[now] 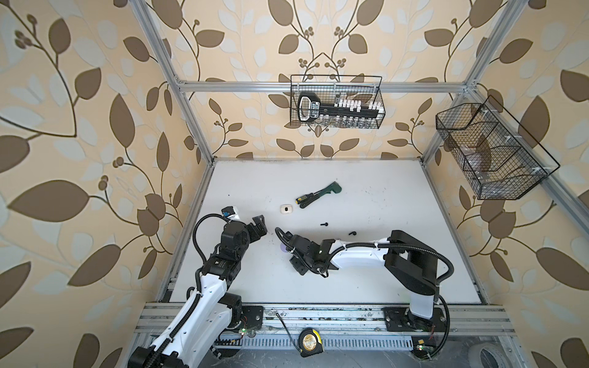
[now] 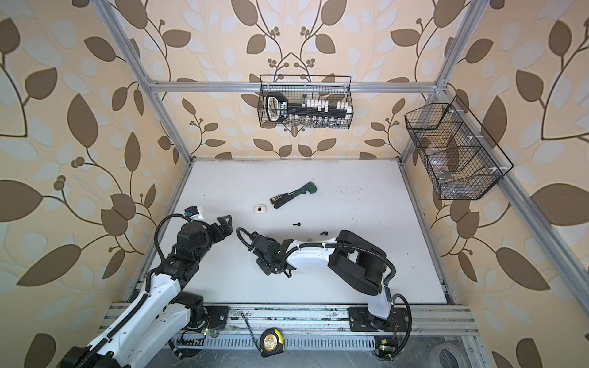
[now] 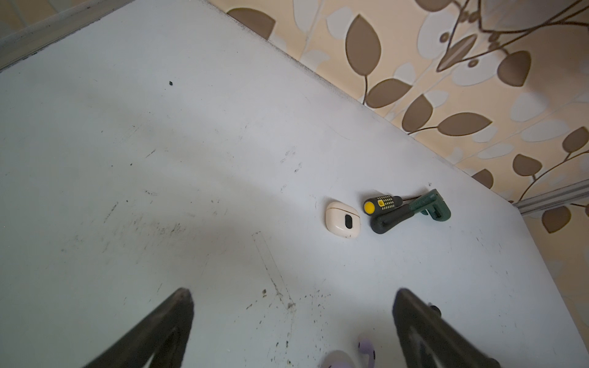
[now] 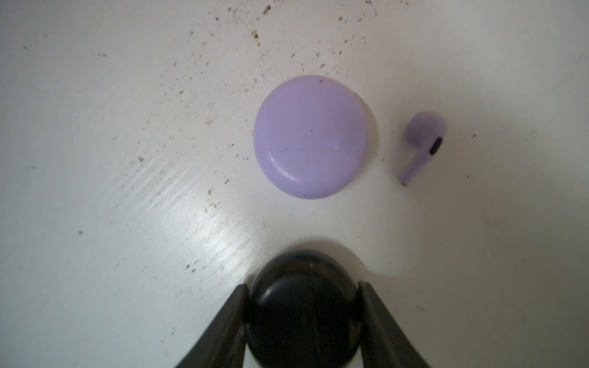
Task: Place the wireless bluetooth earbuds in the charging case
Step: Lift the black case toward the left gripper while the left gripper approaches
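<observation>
In the right wrist view my right gripper point(image 4: 302, 286) is shut on a round black charging case point(image 4: 302, 312), with both fingers against its sides. Just beyond it lie a closed lilac case point(image 4: 312, 137) and one lilac earbud point(image 4: 422, 146) beside it. Two black earbuds point(image 1: 324, 224) point(image 1: 352, 233) lie loose on the white table. A closed cream-white case point(image 1: 286, 209) sits farther back. My left gripper point(image 3: 293, 296) hangs open and empty above the table, left of the lilac case point(image 3: 338, 360).
A black-and-yellow screwdriver point(image 1: 304, 199) and a green tool point(image 1: 328, 188) lie behind the white case. Wire baskets hang on the back wall point(image 1: 336, 102) and the right wall point(image 1: 490, 153). A tape measure point(image 1: 309, 342) rests on the front rail.
</observation>
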